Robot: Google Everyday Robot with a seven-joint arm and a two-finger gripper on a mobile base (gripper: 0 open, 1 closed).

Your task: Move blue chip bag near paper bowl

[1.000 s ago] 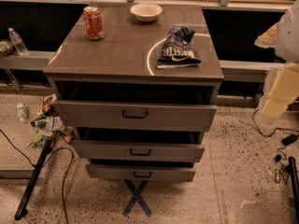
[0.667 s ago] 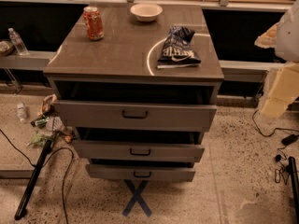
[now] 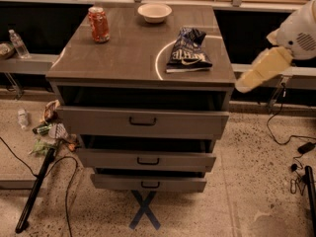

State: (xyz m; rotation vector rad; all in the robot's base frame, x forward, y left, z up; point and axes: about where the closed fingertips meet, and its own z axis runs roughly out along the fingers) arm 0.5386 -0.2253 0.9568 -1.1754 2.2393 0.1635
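Observation:
The blue chip bag [image 3: 187,51], dark navy and crinkled with white lettering, lies on the right half of the grey cabinet top [image 3: 123,53]. The paper bowl [image 3: 154,12], shallow and off-white, stands at the back middle of the top, apart from the bag. My gripper [image 3: 250,81] shows as a pale yellowish shape at the right edge of the view. It hangs in the air just off the cabinet's right front corner, to the right of the bag and touching nothing.
An orange-red soda can [image 3: 98,24] stands upright at the back left of the top. Three drawers [image 3: 143,123] below stand partly pulled out. Litter and a black pole [image 3: 37,186] lie on the floor at left, cables [image 3: 289,137] at right, and a blue X [image 3: 144,210] is taped in front.
My arm has swung to the left, bringing the gripper closer to the cabinet's right front corner. The bag, bowl and can have not moved.

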